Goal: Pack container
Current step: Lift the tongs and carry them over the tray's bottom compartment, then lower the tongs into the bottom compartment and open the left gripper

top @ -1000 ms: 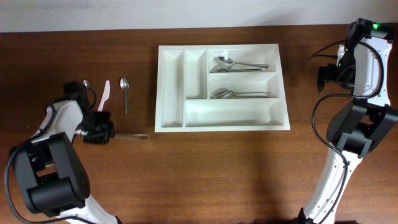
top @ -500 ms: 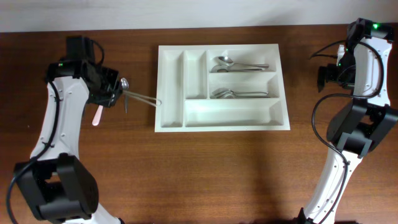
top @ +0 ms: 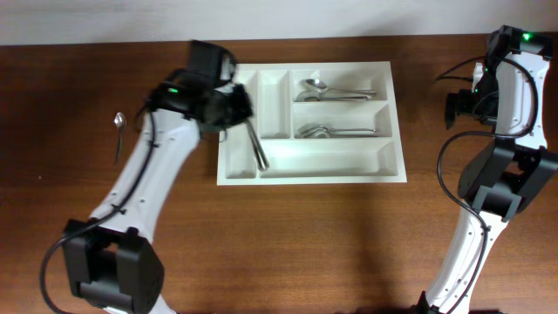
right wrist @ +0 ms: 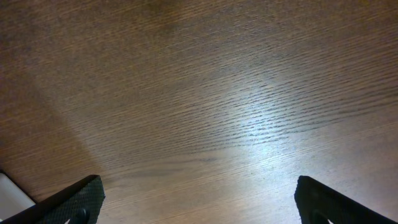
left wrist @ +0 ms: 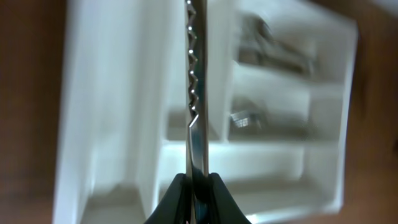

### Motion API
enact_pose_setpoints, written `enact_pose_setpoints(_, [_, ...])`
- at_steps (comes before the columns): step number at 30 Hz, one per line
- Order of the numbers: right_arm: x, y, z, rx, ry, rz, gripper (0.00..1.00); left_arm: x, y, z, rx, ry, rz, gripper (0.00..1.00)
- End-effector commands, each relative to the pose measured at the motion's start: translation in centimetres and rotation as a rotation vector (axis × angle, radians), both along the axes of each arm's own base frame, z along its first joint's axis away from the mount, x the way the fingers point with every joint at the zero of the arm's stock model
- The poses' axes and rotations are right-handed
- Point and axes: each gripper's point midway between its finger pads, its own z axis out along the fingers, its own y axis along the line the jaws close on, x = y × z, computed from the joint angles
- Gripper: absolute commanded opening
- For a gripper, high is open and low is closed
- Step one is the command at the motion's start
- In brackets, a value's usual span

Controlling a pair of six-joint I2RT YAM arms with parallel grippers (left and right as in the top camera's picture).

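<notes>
The container [top: 349, 66] sits on the tabletop [top: 305, 235], upper centre of the overhead frame, long sides running left-right. The left hand [top: 228, 109] is over its upper-left corner, clamped on a knife [top: 258, 148] — the wrist view shows the serrated blade pinched edge-on between both fingers [left wrist: 177, 200]. From overhead the knife slants down-right from the hand, with its tip at the left end of the bottom long compartment. Can't tell if it touches the container. The top-right compartment holds spoons [top: 336, 91]. The compartment below it holds more cutlery [top: 336, 133], type unclear. One loose spoon [top: 119, 122] lies on the tabletop at the left of the frame, well apart from the container. The right hand [top: 455, 106] is near the right edge, upper part of the frame, away from the container — jaws spread wide, nothing between them, only bare wood under it.
</notes>
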Motion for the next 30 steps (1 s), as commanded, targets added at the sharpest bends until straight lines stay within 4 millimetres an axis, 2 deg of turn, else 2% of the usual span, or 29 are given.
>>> enact_pose_setpoints(1, [0.0,-0.3,2.0,-0.023,-0.04,-0.004,0.99,-1.2,-4.9,2.3,0.119,-0.193,-0.342,0.02])
enact_pose_setpoints(4, [0.0,-0.3,2.0,-0.023,-0.04,-0.004,0.99,-1.9,-8.0,2.8,0.185,-0.296,-0.501,0.02])
enact_pose_setpoints(5, [0.0,-0.3,2.0,-0.023,-0.04,-0.004,0.98,-2.5,-9.5,3.1,0.223,-0.357,-0.604,0.02])
enact_pose_setpoints(9, [0.0,-0.3,2.0,-0.023,-0.04,-0.004,0.99,-3.8,-12.1,3.5,0.32,-0.486,-0.841,0.02])
enact_pose_setpoints(14, [0.0,-0.3,2.0,-0.023,-0.04,-0.004,0.99,-4.5,-13.3,3.6,0.415,-0.591,-1.032,0.02])
enact_pose_setpoints(22, [0.0,-0.3,2.0,-0.023,-0.04,-0.004,0.99,-5.0,-13.7,3.1,0.516,-0.674,-1.211,0.02])
enact_pose_setpoints(25, [0.0,-0.3,2.0,-0.023,-0.04,-0.004,0.99,-5.5,-15.0,2.1,0.558,-0.708,-1.315,0.02])
enact_pose_setpoints(30, [0.0,-0.3,2.0,-0.023,-0.04,-0.004,0.99,-5.5,-16.5,-1.4,0.684,-0.662,-1.366,0.02])
